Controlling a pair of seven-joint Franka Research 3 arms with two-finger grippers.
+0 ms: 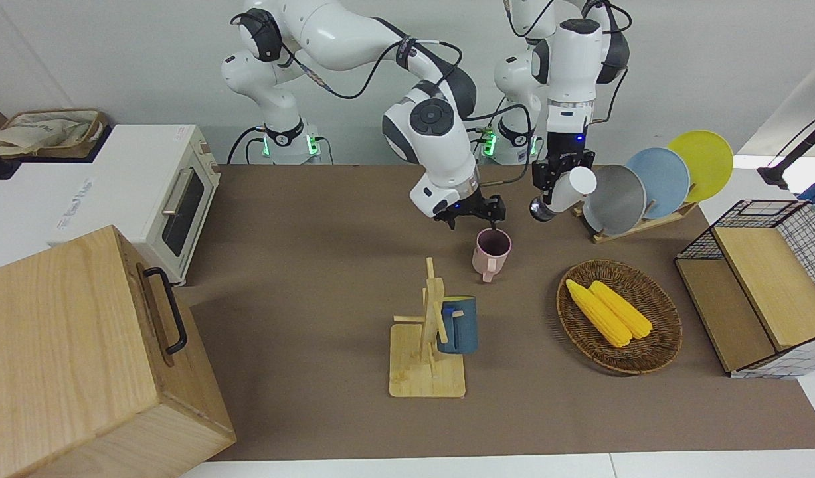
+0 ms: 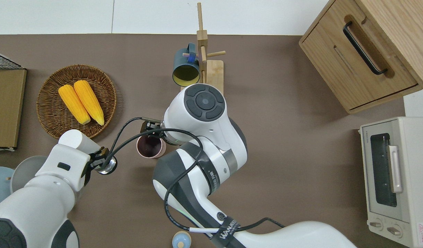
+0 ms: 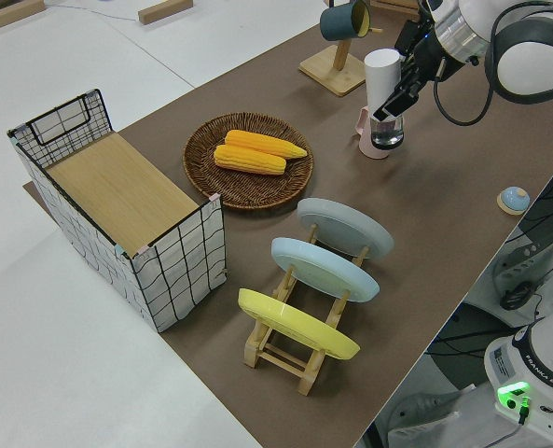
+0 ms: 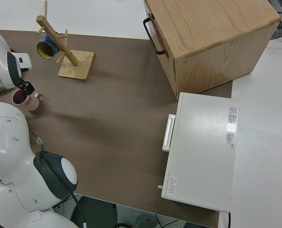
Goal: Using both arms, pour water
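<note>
Wooden box (image 1: 82, 358), pink mug (image 1: 491, 251) farther

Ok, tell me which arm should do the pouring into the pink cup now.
Left. Its end effector already holds the tilted white bottle beside the pink cup; the right end effector is open above that cup's rim.

Open brown surface (image 1: 301, 265) lies between the toaster oven (image 1: 175, 199) and the pink mug (image 1: 491, 251), while the mug tree (image 1: 428, 332), corn basket (image 1: 620, 317) and plate rack (image 1: 646, 192) crowd the mug's surroundings.
</note>
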